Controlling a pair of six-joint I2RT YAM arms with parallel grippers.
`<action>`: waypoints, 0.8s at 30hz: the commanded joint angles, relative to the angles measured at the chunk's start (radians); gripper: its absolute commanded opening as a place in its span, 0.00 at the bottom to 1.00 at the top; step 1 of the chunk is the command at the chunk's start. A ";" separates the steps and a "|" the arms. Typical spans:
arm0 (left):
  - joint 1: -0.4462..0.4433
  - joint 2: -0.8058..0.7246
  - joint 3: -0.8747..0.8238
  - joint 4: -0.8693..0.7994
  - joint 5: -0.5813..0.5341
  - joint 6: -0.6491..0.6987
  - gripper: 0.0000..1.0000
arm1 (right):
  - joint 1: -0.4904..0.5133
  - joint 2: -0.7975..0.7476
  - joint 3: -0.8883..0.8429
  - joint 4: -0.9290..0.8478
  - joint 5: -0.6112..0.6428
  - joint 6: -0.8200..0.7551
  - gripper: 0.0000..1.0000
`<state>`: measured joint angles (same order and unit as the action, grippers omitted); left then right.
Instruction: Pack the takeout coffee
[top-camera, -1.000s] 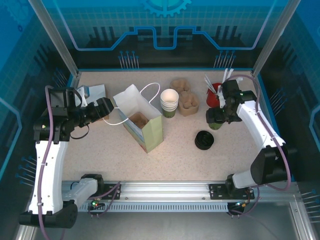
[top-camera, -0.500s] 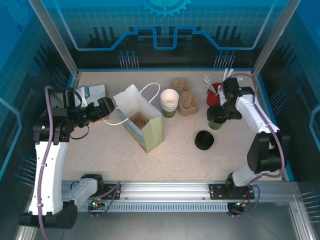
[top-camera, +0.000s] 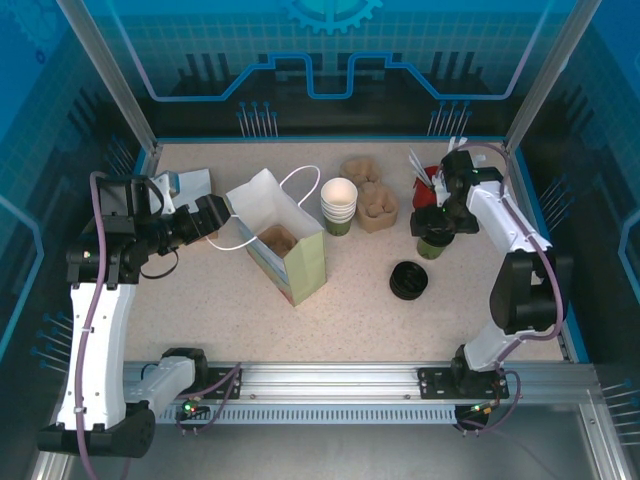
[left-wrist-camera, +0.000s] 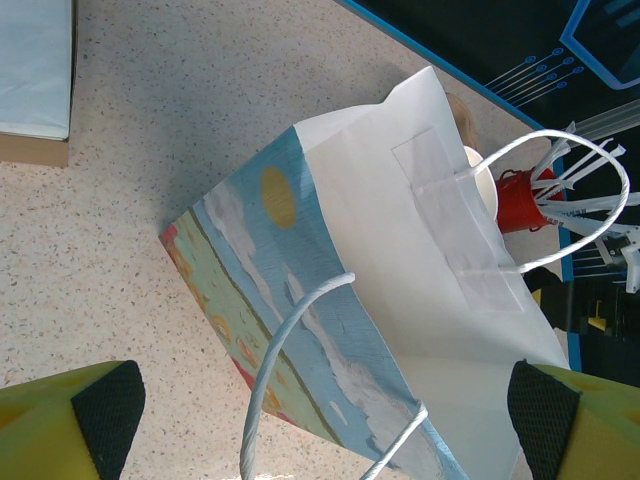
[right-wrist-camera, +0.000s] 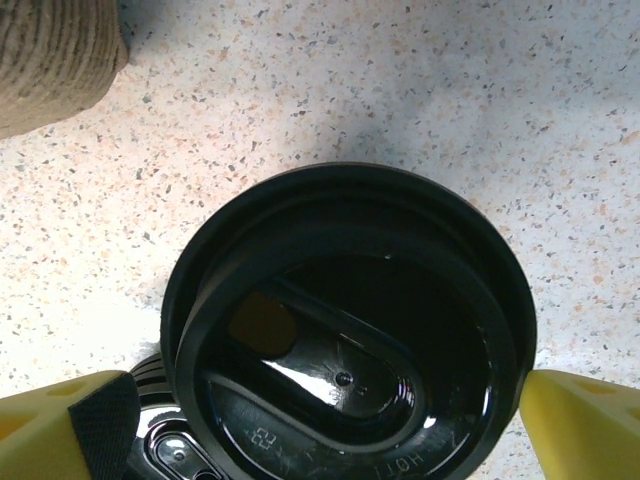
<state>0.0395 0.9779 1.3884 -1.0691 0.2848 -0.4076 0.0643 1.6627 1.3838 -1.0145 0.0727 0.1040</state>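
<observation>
The takeout coffee (right-wrist-camera: 345, 330), a green cup (top-camera: 432, 247) under a round black lid, stands at the right of the table. My right gripper (right-wrist-camera: 320, 425) hangs directly over it, open. Its yellow fingers (right-wrist-camera: 580, 425) sit wide on either side of the lid and do not touch it. The paper bag (top-camera: 285, 245) stands open in the middle-left, sky-printed outside and white inside (left-wrist-camera: 440, 270). My left gripper (left-wrist-camera: 320, 430) is open at the bag's left side (top-camera: 213, 217). The near rope handle (left-wrist-camera: 285, 360) loops between its fingers, free of them.
A stack of lidless cups (top-camera: 339, 206) and brown cardboard carriers (top-camera: 372, 200) stand to the right of the bag. A red cup of straws (top-camera: 428, 185) is just behind the coffee, a stack of loose black lids (top-camera: 408, 280) in front of it. A napkin box (top-camera: 190, 184) lies far left.
The right arm's elbow has swung in and its wrist has turned over the coffee. The left gripper has opened slightly wider and stayed at the bag handle.
</observation>
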 joint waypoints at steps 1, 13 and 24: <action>0.010 -0.001 0.014 -0.019 0.019 0.035 0.97 | -0.014 0.025 0.027 -0.003 0.006 -0.016 1.00; 0.010 0.003 0.014 -0.020 0.016 0.038 0.97 | -0.012 -0.014 0.040 -0.013 0.002 -0.022 1.00; 0.010 -0.003 0.002 -0.017 0.015 0.038 0.97 | -0.013 -0.004 0.043 -0.032 0.006 -0.032 1.00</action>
<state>0.0395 0.9813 1.3884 -1.0721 0.2848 -0.3893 0.0643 1.6600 1.4090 -1.0245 0.0940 0.0853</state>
